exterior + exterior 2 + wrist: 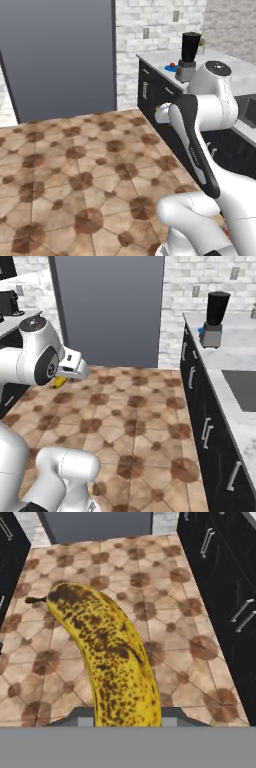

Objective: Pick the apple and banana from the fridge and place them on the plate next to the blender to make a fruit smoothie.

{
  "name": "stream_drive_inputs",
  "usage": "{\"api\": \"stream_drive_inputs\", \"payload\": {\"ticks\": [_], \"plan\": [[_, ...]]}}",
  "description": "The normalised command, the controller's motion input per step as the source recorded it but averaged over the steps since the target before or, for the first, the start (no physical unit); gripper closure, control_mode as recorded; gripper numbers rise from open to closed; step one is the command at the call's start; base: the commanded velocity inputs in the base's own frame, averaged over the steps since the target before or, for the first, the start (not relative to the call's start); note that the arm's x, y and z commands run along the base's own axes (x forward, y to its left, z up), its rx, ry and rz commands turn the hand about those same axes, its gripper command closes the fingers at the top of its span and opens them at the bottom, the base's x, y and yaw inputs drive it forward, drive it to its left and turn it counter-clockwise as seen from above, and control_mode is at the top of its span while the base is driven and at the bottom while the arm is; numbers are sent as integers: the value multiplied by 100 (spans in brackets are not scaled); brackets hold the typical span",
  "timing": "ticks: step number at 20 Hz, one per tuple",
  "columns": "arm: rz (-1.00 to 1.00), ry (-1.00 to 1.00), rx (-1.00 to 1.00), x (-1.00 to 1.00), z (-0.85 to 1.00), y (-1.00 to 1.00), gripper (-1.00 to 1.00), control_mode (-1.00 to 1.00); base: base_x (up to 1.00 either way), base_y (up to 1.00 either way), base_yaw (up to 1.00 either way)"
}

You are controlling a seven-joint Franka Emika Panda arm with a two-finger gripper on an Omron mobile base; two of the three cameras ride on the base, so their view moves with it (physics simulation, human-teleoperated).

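Banana [112,662] pinched in end effector [61,381], over the tiled floor. Plate [171,68] at 1 o'clock on counter [235,75], apple [172,64] aboard. Risk: banana slips mid-carry, or knocks blender [188,56].

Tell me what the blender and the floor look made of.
The tall black blender with grey base: jar looks like dark glossy plastic or glass, base like brushed metal, judging by its dull grey sheen. The brown patterned floor: looks like matte stone tile, with visible joints.
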Motion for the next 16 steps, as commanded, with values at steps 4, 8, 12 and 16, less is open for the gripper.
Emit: {"api": "stream_drive_inputs", "payload": {"ticks": [4,8,12,16], "plan": [[0,0,0,0,0,0,100,100,100,36,-8],[0,0,0,0,0,0,100,100,100,35,-7],[0,0,0,0,0,0,100,100,100,41,-14],[0,0,0,0,0,0,100,100,100,58,-36]]}}
